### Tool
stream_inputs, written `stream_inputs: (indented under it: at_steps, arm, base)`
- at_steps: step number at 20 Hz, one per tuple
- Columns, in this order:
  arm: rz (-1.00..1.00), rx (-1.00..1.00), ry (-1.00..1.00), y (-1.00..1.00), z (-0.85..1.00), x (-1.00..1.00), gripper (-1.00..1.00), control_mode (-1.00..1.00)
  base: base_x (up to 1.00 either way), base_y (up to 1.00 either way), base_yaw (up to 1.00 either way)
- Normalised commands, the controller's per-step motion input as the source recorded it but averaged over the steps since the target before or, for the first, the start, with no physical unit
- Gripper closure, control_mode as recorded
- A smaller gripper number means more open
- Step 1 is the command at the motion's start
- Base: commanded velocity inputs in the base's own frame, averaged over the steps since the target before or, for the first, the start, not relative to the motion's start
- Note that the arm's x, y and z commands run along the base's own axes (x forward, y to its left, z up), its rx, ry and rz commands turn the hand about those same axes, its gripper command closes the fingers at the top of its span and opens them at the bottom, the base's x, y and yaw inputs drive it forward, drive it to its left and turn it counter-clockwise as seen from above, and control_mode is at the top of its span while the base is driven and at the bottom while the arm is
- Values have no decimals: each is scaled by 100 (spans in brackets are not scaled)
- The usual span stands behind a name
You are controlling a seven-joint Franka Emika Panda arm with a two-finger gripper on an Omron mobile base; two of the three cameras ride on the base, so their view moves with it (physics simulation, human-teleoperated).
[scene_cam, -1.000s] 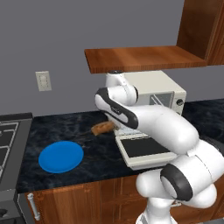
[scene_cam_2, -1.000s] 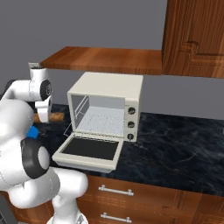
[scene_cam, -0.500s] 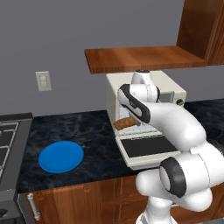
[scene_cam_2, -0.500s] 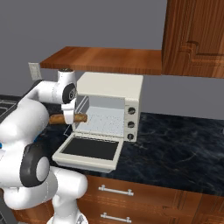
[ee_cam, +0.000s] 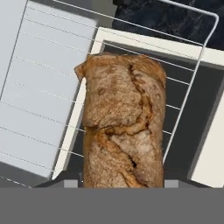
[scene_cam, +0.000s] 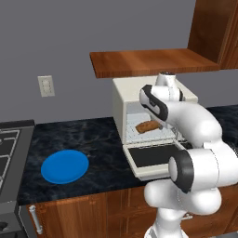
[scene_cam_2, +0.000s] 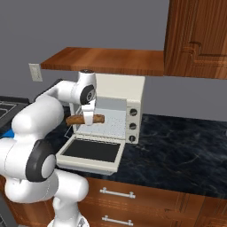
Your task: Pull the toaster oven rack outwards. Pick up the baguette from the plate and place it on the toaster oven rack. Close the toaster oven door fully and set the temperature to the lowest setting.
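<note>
The white arm rises from its base, bends at the dark elbow joint and reaches forward, with the wrist turned so that the hand points down. The end effector [scene_cam_2: 88,119] hangs at the height of the open oven front, its two fingers closed on the baguette [scene_cam_2: 84,119], which lies level across them.

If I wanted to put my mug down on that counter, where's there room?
There is bare counter between the plate and the toaster oven, and a wide stretch right of the oven. It is crowded in front of the oven: the open door lies flat there, with the gripper holding the baguette above the rack.
</note>
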Motion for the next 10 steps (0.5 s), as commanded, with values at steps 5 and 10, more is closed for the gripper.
stream_inputs:
  at_steps: [5,10]
  arm:
    - [-10,0,-7,-11,-22,22,100,-100]
    - [-27,0,-4,-8,-26,22,100,-100]
  base:
    - [0,0,0]
    - [0,0,0]
